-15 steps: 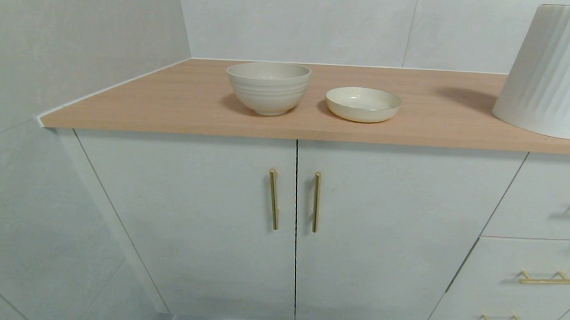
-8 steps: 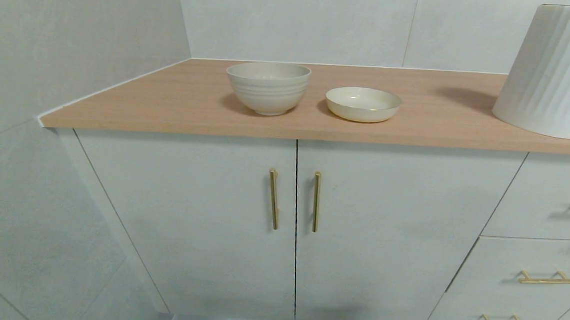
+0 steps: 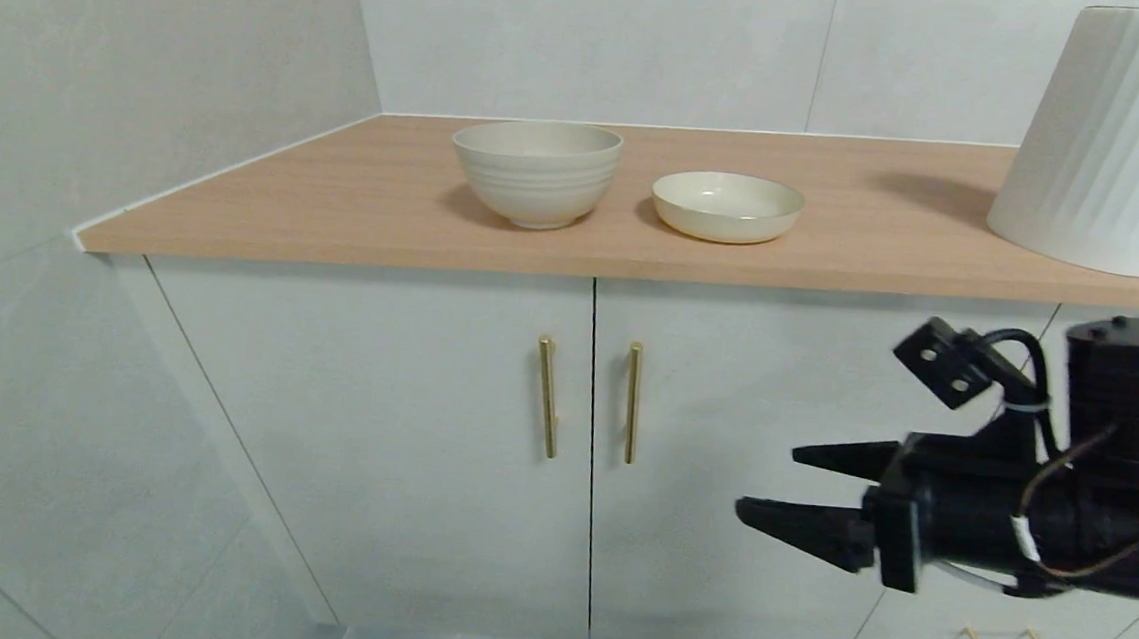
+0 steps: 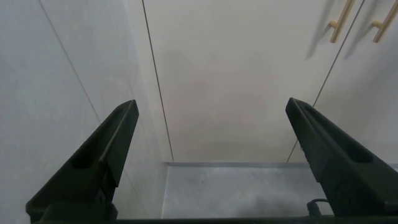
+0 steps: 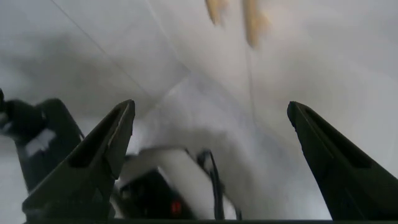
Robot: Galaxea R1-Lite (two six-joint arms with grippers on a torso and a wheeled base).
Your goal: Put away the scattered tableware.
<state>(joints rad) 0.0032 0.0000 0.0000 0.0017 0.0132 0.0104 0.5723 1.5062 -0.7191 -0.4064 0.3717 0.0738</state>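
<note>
Tableware sits on the counter (image 3: pixel 336 215): a deep ribbed bowl (image 3: pixel 537 172) and a shallow dish (image 3: pixel 727 206) just beside it on my right. The two are close but not touching, both upright, roughly above the seam between the two cabinet doors (image 3: pixel 392 427). Farther right on the same counter, well apart from the dish, stands a tall white ribbed container (image 3: pixel 1114 137).

Below the counter both doors are closed, and their two gold handles (image 3: pixel 547 396) hang upright on either side of the seam. Right of the doors I see a stack of drawers (image 3: pixel 1085 396), also closed.

My right gripper (image 3: pixel 768 484) hangs in front of the right door, below counter height and well under the dish, pointing across toward the handles without reaching them. Its jaws are spread wide with nothing between them. The right wrist view is blurred, and I can make out the two spread fingers and gold smears ahead of them.

My left gripper (image 4: pixel 210 115) is held back from the cabinet, looking at the left door, the wall (image 4: pixel 56 81) beside it and the grey floor (image 4: pixel 236 186). Its jaws are also wide apart and hold nothing. It is far from both the bowl and the dish.
</note>
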